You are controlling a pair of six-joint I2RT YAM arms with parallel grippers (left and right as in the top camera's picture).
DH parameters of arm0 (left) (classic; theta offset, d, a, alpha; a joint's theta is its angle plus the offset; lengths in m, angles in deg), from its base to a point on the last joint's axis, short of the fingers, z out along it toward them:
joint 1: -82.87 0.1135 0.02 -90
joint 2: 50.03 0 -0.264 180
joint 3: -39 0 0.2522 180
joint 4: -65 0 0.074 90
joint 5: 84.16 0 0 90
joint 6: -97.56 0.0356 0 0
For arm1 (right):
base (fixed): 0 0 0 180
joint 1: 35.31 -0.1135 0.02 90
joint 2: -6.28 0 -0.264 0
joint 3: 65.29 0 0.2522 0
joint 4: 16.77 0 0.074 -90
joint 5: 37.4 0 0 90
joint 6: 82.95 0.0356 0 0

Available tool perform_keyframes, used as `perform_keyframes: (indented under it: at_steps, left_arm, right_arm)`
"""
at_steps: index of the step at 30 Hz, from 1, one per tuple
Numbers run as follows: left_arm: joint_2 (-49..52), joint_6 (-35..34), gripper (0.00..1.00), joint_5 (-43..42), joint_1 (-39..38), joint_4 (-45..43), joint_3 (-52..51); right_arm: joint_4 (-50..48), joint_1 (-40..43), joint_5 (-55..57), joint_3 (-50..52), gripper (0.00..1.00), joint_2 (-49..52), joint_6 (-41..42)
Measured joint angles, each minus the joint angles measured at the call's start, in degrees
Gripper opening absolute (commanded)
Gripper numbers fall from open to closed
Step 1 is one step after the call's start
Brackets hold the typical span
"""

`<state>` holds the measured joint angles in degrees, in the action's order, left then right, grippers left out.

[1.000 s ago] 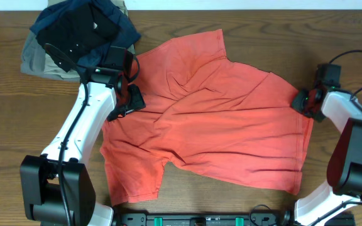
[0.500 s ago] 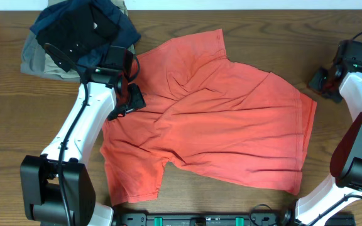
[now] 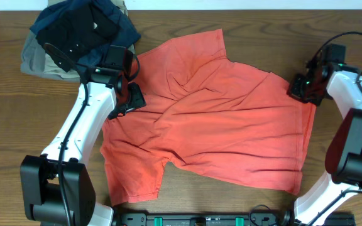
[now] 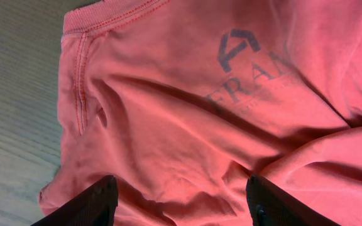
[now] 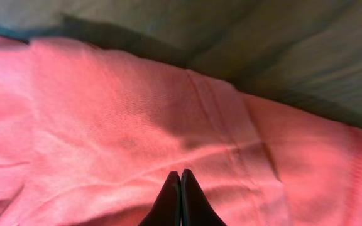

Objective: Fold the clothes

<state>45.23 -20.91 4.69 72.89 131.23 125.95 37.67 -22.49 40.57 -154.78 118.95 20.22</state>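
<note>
coral-red T-shirt [image 3: 231,125], dark chest logo [image 4: 234,45], brown wood-grain table [image 3: 5,125]

Left end effector [image 4: 182,202] spread wide, pointing down, right end effector [image 5: 181,188] pinched closed, angled down

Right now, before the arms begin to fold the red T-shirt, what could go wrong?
1. The T-shirt lies crumpled, with deep wrinkles across its middle; folding it now would probably trap them.
2. The right gripper is shut at the shirt's right edge, seemingly holding no cloth; lowered like this, it may only push the hem.
3. The pile of dark garments sits close to the open left gripper; a wide swing might drag it.
</note>
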Motion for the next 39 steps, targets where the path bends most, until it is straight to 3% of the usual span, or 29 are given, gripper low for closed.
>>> perform_keyframes:
  at_steps: [19, 29, 34, 39]
  left_arm:
    - [0.0, 0.0, 0.67, 0.0, 0.0, 0.0, 0.0]
    - [0.0, 0.2, 0.67, 0.0, 0.0, 0.0, 0.0]
    - [0.0, 0.2, 0.67, 0.0, 0.0, 0.0, 0.0]
    - [0.0, 0.2, 0.67, 0.0, 0.0, 0.0, 0.0]
  right_arm:
    - [-5.0, 0.2, 6.4, -1.4, 0.08, 5.2, 0.0]
    - [-12.7, 7.6, 7.3, -5.9, 0.07, 9.2, 0.0]
    - [-9.8, 10.8, 10.0, -12.2, 0.13, 12.4, 0.0]
    - [1.0, 11.7, 12.7, -22.7, 0.17, 15.4, -0.8]
